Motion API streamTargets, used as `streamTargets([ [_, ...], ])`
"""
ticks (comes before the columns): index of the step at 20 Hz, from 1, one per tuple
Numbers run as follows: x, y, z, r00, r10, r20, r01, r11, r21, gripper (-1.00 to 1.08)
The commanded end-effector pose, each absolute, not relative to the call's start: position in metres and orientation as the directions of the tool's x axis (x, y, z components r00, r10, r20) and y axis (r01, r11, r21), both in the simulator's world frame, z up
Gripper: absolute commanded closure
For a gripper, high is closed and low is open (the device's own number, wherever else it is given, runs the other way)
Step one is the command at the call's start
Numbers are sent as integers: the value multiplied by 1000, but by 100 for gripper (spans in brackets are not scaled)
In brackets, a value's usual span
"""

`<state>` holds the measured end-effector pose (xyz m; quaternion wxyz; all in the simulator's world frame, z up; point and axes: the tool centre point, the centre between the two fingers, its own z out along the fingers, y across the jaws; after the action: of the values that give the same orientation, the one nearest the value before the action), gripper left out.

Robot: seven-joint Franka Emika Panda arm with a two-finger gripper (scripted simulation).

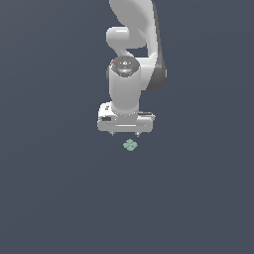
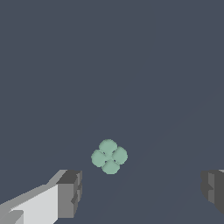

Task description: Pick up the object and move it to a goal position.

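1. The white robot arm [image 1: 130, 74] is reaching down from the far side of the scene in the exterior view, its wrist pointing at the dark grey-blue floor [image 1: 54, 188].

2. The gripper [image 2: 140, 192] is standing wide open: in the wrist view its two dark-padded fingers [image 2: 70, 192] are sitting well apart, with nothing between them.

3. In the exterior view the gripper [image 1: 125, 133] is showing only as two short stubs under the broad white hand body, so the wide spread is clear from the wrist view alone.

4. The object [image 1: 130, 145], a tiny pale mint-green piece with four rounded lobes like a clover, is lying on the floor just on the near side of the gripper in the exterior view.

5. In the wrist view the object [image 2: 109, 156] is lying beyond the fingertips, closer to the white-backed finger than to the other, and touching neither.

6. Whether the gripper is hovering above the floor or resting close to it is not clear from these views.
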<state>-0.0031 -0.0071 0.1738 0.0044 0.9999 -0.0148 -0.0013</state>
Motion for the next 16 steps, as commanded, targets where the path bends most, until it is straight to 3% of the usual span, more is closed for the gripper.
streamTargets([
  [1, -3, -7, 174, 1000, -30, -2, -30, -1000, 9, -92],
  [16, -8, -26, 172, 996, -86, -19, -86, -996, -14, -92],
])
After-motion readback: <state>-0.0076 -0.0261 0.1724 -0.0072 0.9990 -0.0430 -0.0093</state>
